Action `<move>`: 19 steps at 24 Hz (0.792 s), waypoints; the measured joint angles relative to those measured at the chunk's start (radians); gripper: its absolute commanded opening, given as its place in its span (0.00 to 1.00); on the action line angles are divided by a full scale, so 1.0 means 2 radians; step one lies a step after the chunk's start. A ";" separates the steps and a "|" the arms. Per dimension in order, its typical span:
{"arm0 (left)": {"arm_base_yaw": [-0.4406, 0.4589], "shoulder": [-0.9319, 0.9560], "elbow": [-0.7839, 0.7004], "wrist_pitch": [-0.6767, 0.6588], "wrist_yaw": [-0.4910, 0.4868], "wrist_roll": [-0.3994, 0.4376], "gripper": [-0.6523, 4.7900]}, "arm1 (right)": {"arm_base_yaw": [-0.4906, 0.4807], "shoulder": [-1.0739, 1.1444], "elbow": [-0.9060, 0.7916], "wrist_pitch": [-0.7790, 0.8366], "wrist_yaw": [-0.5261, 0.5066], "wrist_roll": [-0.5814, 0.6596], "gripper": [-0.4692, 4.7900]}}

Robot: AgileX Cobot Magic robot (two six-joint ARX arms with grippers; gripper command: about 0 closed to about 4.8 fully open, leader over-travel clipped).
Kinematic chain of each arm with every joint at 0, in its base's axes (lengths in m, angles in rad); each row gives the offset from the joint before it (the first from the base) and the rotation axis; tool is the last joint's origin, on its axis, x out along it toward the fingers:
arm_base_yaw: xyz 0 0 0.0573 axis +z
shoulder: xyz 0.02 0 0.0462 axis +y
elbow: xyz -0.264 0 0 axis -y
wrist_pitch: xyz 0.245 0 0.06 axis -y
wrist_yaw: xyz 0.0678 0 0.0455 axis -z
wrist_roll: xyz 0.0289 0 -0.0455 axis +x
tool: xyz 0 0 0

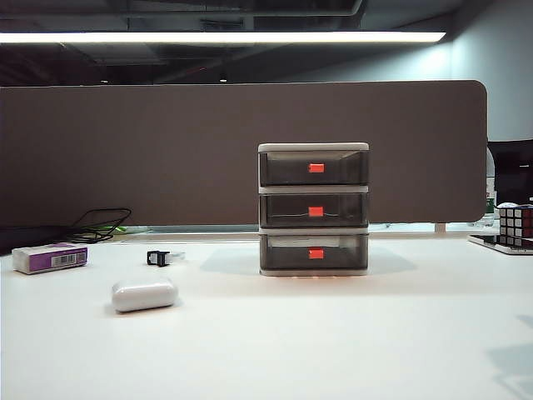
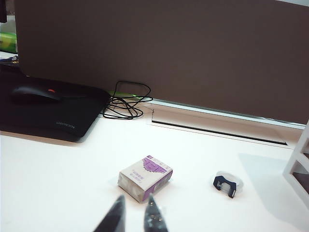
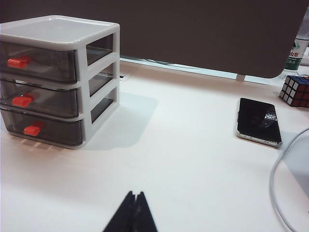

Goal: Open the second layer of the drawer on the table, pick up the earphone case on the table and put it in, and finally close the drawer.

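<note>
The table (image 1: 350, 333) has things on it in front of both arms, and nothing of the task is begun yet. The drawer (image 1: 313, 208) stands at the middle, all three layers pushed in; from the right gripper (image 3: 134, 212) it sits ahead and off to one side, well apart from the fingertips. That gripper's fingers are pressed together and hold nothing. The second layer (image 3: 38, 99) has only a small red handle (image 3: 22, 101) to catch, so the right gripper should spread its fingers before it arrives, come in level with the handle, and pull straight out — a skewed tug could drag the light cabinet. The left gripper (image 2: 135, 215) shows a narrow gap between its tips and grips nothing; a purple box (image 2: 145, 177) lies just beyond them. The earphone case (image 1: 144, 294) rests on the table on the left arm's side, untouched.
</note>
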 measured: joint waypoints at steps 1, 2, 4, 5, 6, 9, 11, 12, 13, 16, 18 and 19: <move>0.000 0.000 0.000 0.000 0.000 0.000 0.22 | 0.000 0.000 0.000 0.000 0.000 0.000 0.08; 0.000 0.000 0.000 0.000 0.000 0.000 0.22 | 0.000 0.000 0.000 0.000 0.000 0.000 0.08; 0.000 0.000 0.000 0.000 0.000 0.000 0.22 | 0.000 0.000 0.000 0.000 0.000 0.000 0.08; 0.000 0.000 0.000 0.000 0.000 0.000 0.22 | 0.000 0.000 0.000 0.000 0.000 0.000 0.08; 0.000 0.000 0.000 0.000 0.000 0.000 0.22 | 0.000 0.000 0.000 0.000 0.000 0.000 0.08; 0.000 0.000 0.000 0.000 0.000 0.000 0.22 | 0.000 0.000 0.000 0.000 0.000 0.000 0.08; 0.000 0.000 0.000 0.000 0.000 0.000 0.22 | 0.000 0.000 0.000 0.000 0.000 0.000 0.08; 0.000 0.000 0.000 0.000 0.000 0.000 0.22 | 0.000 0.000 0.000 0.000 0.000 0.000 0.08; 0.000 0.000 0.000 0.000 0.000 0.000 0.22 | 0.000 0.000 0.000 0.000 0.000 0.000 0.08; 0.000 0.000 0.000 0.000 0.005 -0.001 0.22 | 0.000 0.000 0.000 0.000 0.000 0.000 0.08; -0.001 0.000 0.000 0.000 0.035 -0.017 0.22 | 0.001 0.000 0.000 0.000 -0.004 0.006 0.08; -0.002 0.000 0.000 0.000 0.057 -0.029 0.22 | 0.001 0.000 0.000 0.000 -0.014 0.018 0.08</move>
